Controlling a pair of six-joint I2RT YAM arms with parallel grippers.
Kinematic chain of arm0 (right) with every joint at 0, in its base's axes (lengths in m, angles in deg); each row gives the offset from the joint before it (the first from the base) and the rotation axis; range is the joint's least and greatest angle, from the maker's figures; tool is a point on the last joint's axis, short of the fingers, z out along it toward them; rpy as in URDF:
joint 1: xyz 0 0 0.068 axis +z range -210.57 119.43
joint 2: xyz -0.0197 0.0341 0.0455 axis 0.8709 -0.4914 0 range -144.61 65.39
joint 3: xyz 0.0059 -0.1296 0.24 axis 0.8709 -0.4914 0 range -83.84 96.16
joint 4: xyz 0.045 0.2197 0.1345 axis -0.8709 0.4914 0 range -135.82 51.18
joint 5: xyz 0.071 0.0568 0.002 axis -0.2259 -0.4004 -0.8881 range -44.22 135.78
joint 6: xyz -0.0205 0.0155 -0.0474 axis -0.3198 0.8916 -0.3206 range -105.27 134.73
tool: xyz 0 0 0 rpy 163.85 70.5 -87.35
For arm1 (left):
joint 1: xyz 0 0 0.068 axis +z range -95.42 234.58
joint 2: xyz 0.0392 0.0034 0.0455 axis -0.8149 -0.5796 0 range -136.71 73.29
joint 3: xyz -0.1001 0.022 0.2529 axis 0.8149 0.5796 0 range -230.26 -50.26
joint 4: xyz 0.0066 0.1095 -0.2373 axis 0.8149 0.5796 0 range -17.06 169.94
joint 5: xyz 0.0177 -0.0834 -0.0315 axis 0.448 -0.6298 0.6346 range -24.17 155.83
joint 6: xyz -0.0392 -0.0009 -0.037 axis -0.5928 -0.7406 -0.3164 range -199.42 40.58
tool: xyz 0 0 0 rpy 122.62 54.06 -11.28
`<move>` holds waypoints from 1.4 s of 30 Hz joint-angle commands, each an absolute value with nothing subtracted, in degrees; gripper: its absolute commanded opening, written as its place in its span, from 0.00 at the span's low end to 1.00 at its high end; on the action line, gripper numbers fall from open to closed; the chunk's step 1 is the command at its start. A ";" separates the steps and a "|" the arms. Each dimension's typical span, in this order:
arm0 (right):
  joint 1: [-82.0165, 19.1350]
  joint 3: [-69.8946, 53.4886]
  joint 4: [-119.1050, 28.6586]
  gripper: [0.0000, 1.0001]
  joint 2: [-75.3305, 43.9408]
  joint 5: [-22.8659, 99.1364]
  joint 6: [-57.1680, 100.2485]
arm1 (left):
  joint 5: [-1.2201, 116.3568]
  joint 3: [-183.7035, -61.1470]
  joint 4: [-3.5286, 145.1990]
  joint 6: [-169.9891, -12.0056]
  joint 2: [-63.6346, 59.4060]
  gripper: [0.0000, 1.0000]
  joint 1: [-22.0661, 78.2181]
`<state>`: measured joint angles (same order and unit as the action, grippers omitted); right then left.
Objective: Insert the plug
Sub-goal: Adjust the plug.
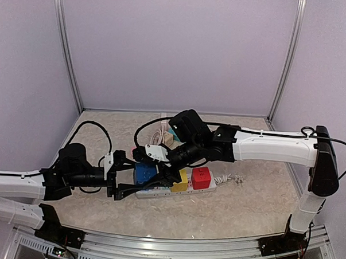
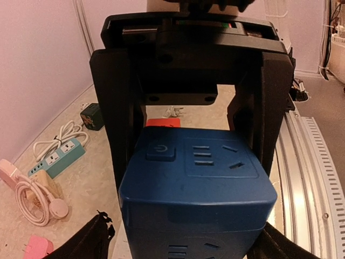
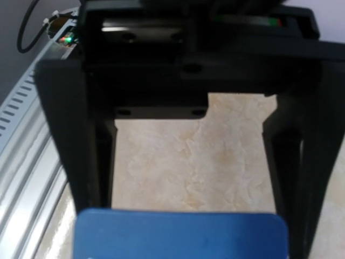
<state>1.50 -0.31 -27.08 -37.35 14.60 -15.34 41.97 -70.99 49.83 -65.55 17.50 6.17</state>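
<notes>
blue cube [image 3: 180,234] blurred, cut off at the lower edge; red cube [image 2: 163,122] mostly hidden behind it at centre; power strip's [image 1: 159,192] left end hidden by the left gripper [image 1: 136,176].

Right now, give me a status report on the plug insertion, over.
Left gripper straddling blue cube adapter, grip unconfirmed. Right gripper straddles it too, grip unconfirmed. Adapter in the air, well above white power strip. No obstruction visible.

We stretch both arms inward, left gripper [image 1: 133,176] and right gripper [image 1: 170,176] nearly meeting, jaws spread wide.
</notes>
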 commanded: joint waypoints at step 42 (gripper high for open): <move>3.24 9.51 -18.30 1.00 -39.23 25.36 -11.52 | 46.64 -72.51 49.80 -62.43 19.28 0.00 5.80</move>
